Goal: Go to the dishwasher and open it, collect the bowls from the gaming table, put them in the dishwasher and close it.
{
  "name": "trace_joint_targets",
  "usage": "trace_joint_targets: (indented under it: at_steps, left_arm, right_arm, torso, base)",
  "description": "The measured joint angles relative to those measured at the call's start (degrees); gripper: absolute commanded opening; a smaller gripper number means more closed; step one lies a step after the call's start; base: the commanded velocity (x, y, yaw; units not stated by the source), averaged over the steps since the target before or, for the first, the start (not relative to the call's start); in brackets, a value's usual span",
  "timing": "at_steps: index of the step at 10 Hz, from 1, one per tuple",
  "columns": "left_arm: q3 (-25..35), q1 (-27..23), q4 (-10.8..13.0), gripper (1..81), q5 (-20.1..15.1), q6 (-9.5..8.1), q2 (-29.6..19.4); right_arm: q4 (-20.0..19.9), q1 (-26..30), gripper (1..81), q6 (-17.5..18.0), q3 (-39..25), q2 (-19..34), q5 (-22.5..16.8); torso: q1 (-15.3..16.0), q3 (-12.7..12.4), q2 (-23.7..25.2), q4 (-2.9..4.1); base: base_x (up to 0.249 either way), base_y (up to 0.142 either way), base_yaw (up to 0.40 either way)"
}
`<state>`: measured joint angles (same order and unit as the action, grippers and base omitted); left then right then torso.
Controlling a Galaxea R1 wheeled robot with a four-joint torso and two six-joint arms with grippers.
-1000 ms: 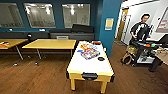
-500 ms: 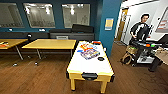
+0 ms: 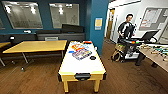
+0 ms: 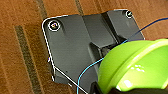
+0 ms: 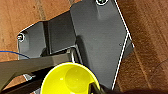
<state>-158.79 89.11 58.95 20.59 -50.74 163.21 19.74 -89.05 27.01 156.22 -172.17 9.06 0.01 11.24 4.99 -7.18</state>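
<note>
Now | left pincer (image 4: 105, 86) pinching lime-green bowl (image 4: 135, 67), glossy | right pincer (image 5: 82, 88) pinching yellow-green bowl (image 5: 68, 78)

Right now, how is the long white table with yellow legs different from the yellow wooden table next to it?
The long white-topped table with yellow legs carries colourful game boxes and a small dark round object; the yellow wooden table looks bare. The white-topped table is narrow and boxy, the wooden table wider, on thin metal legs. Both stand on brown wood floor.
</note>
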Motion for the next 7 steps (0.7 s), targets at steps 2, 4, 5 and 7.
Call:
trace_joint_targets:
  at_steps: [2,4,5,7]
  left_arm:
    - [0.1,0.4,0.0,1.0,-0.5,0.0,1.1]
    - [0.0,0.7,-0.1,1.0,-1.0,-0.02,1.6]
    - [0.0,0.5,-0.2,1.0,-1.0,-0.04,2.4]
    - [0.1,0.5,-0.2,1.0,-1.0,-0.06,3.7]
  right_arm:
    - [0.0,0.2,1.0,0.0,0.0,0.1,0.0]
    - [0.0,0.2,1.0,0.0,0.0,0.1,0.0]
    - [0.0,0.2,1.0,0.0,0.0,0.1,0.0]
    - [0.1,0.2,1.0,-0.9,0.0,-0.1,0.0]
  torso:
    - [0.0,0.0,0.0,0.0]
    - [0.0,0.0,0.0,0.0]
    - [0.0,0.0,0.0,0.0]
    - [0.0,0.0,0.0,0.0]
  base:
    - [0.0,0.0,-0.4]
    - [0.0,0.0,-0.4]
    - [0.0,0.0,-0.4]
    - [0.0,0.0,-0.4]
